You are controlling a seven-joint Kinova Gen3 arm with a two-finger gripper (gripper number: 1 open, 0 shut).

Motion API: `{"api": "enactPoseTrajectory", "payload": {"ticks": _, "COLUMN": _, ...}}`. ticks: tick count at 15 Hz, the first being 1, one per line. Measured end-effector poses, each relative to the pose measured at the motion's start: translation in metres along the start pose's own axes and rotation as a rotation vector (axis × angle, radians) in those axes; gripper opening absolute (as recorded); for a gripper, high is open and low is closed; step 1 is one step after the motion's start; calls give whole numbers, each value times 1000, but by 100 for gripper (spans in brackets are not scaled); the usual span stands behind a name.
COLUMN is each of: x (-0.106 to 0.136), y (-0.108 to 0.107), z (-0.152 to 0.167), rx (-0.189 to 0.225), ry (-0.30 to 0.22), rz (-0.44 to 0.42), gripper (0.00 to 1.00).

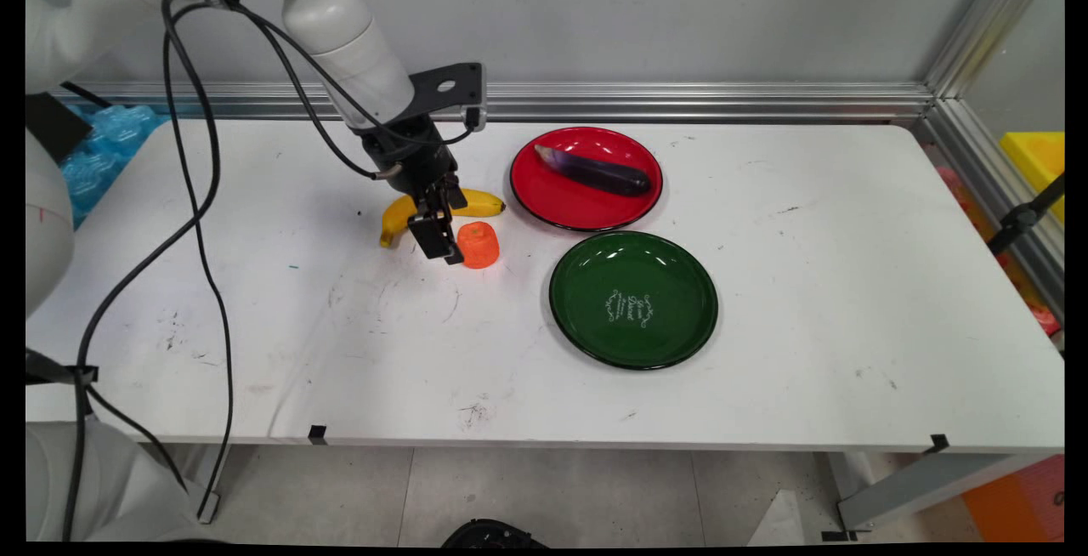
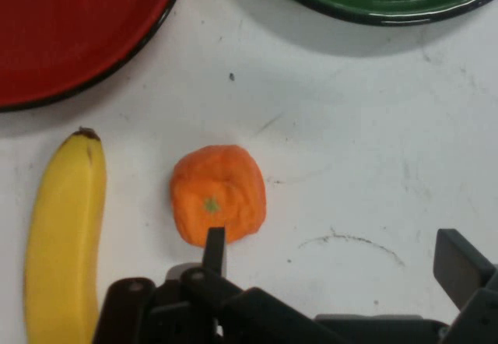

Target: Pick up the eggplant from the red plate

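Observation:
My gripper [image 1: 442, 247] hangs low over the table, open, with nothing between its fingers [image 2: 215, 247]. Closest to it is a small orange toy fruit [image 1: 478, 244] with a green star on top [image 2: 219, 195]. In the hand view the fruit lies just beyond the left fingertip, not in the gap between the two. A yellow banana [image 1: 477, 201] lies on the table right behind the gripper, partly hidden by it, and shows along the left edge of the hand view [image 2: 62, 235].
A red plate [image 1: 552, 195] at the back holds a dark purple eggplant [image 1: 599, 171]. A green plate [image 1: 633, 299] with nothing on it sits in front of the red one, right of the orange fruit. Black cables hang at the left.

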Motion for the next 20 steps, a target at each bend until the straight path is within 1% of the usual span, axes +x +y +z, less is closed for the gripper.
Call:
{"api": "enactPoseTrajectory", "payload": {"ticks": 2, "x": 6, "y": -4, "z": -2, "rx": 17, "ry": 8, "rz": 10, "gripper": 100}}
{"api": "enactPoseTrajectory", "payload": {"ticks": 5, "x": 29, "y": -22, "z": 0, "rx": 63, "ry": 46, "rz": 50, "gripper": 100}}
{"api": "enactPoseTrajectory", "payload": {"ticks": 8, "x": 57, "y": -49, "z": 9, "rx": 109, "ry": 90, "rz": 91, "gripper": 100}}
{"api": "enactPoseTrajectory", "payload": {"ticks": 9, "x": 62, "y": -54, "z": 12, "rx": 117, "ry": 99, "rz": 97, "gripper": 100}}
{"api": "enactPoseTrajectory", "payload": {"ticks": 12, "x": 88, "y": -82, "z": 25, "rx": 152, "ry": 139, "rz": 129, "gripper": 100}}
{"api": "enactPoseTrajectory", "payload": {"ticks": 14, "x": 101, "y": -99, "z": 34, "rx": 163, "ry": 156, "rz": 150, "gripper": 100}}
{"api": "enactPoseTrajectory", "payload": {"ticks": 16, "x": 111, "y": -113, "z": 43, "rx": 166, "ry": 167, "rz": 165, "gripper": 100}}
{"api": "enactPoseTrajectory", "payload": {"ticks": 20, "x": 127, "y": -140, "z": 65, "rx": 150, "ry": 185, "rz": 187, "gripper": 100}}
